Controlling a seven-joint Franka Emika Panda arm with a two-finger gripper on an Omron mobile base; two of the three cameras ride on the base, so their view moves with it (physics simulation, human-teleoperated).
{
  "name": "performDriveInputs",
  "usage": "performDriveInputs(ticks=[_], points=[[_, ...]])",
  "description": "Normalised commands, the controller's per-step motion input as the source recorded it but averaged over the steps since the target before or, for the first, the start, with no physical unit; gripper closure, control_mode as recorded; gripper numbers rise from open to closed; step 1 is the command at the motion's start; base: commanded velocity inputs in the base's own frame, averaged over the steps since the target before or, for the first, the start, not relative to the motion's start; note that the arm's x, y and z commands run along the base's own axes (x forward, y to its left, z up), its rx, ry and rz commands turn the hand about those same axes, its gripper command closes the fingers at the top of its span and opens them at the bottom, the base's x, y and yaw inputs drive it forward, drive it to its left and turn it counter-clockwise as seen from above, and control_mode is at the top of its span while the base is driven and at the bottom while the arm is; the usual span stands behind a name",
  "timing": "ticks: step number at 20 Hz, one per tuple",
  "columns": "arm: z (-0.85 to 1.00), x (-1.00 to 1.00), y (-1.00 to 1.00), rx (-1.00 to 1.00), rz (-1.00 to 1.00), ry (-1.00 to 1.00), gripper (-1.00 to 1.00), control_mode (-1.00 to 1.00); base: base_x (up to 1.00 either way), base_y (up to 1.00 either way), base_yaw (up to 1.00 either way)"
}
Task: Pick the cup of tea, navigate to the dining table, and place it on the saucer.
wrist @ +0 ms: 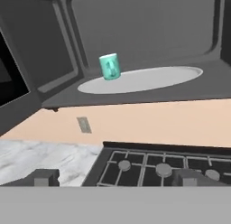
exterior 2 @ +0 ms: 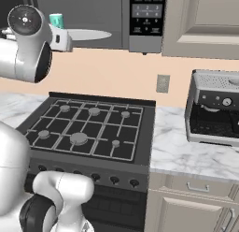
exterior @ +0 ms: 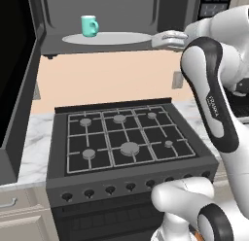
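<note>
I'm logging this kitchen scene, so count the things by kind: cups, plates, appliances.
Teal-green ceramic cup of tea: 1
White oval turntable plate: 1
Appliances: 3, namely open grey microwave, black gas stove, silver coffee machine
Total: 5

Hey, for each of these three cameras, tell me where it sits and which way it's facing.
Left base view: behind the arm's left, facing the stove and open microwave; white arm at right, hand near the turntable plate.
Right base view: behind the arm's right, facing stove and coffee machine; arm at left.
Hand view: on the hand, facing the microwave; open finger tips at bottom.
All share the cup of tea on the plate.
</note>
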Motion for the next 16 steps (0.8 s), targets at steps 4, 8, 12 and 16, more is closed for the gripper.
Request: performDriveInputs(ticks=[4, 8, 12, 16], points=[[0.00, 0.86, 0.06, 0.00, 0.13, -0.12, -1.00, -1.00, 0.00, 0.00, 0.00], [0.00, 0.77, 0.35, -0.03, 0.05, -0.09, -1.00, -1.00, 0.00, 0.00, 0.00], [0.00, 0.36, 0.41, -0.07, 0.00, -0.02, -1.00, -1.00, 0.00, 0.00, 0.00], [0.00, 0.31, 0.21, -0.07, 0.00, 0.00, -1.00, -1.00, 0.00, 0.00, 0.00]])
